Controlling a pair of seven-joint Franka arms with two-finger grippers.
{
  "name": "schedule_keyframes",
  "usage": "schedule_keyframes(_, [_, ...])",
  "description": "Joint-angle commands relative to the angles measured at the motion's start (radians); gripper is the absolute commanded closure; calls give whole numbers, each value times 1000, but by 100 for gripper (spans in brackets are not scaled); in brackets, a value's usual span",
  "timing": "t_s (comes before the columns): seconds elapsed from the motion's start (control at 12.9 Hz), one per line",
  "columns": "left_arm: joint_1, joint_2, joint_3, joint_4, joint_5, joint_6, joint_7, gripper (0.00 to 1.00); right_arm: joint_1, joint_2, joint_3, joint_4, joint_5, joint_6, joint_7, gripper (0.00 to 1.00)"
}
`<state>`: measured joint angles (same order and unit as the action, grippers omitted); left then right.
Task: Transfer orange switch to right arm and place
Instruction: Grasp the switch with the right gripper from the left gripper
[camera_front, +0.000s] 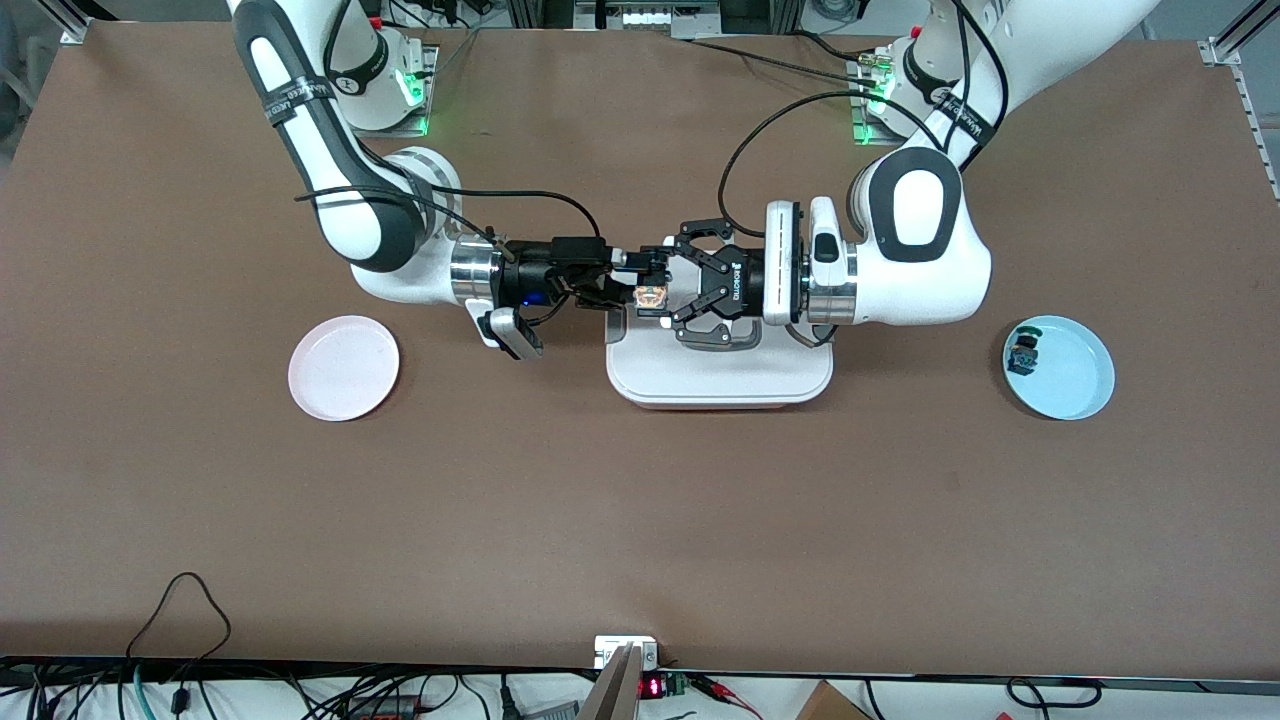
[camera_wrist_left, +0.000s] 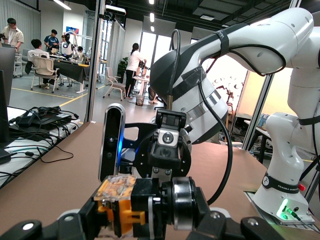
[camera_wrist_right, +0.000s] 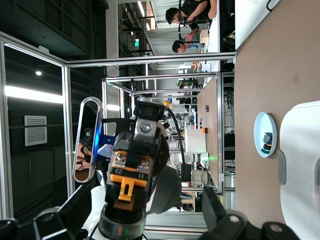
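Note:
The orange switch (camera_front: 650, 296) hangs in the air over the white tray (camera_front: 720, 380) at mid-table. My left gripper (camera_front: 664, 295), the open-linkage one, is shut on it end to end. In the left wrist view the switch (camera_wrist_left: 122, 200) sits between its pads. My right gripper (camera_front: 638, 290), slim with a blue light, is level with the switch and its fingers stand open on either side of it. In the right wrist view the switch (camera_wrist_right: 127, 190) is between the right gripper's (camera_wrist_right: 142, 212) spread fingers, with a gap on each side.
A pink plate (camera_front: 344, 367) lies toward the right arm's end. A light blue plate (camera_front: 1075, 380) toward the left arm's end holds the green-capped switch (camera_front: 1024, 352). The blue plate also shows in the right wrist view (camera_wrist_right: 260, 131).

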<state>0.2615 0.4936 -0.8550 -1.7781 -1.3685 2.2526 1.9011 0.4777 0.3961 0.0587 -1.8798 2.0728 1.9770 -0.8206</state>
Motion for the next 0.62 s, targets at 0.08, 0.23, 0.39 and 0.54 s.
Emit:
schedule_keyframes(0.08, [4, 2, -9, -1, -35, 7, 36, 94, 9, -2, -8, 28, 52, 14, 3, 3])
schedule_keyframes(0.23, [4, 2, -9, 0, -35, 7, 35, 94, 7, 0, -8, 39, 52, 16, 4, 3])
schedule_keyframes(0.39, [4, 2, -9, -1, -35, 7, 36, 94, 10, 0, -8, 39, 52, 16, 4, 9])
schedule_keyframes(0.54, [4, 2, -9, -1, -35, 7, 36, 94, 10, 0, -8, 39, 50, 26, -6, 29])
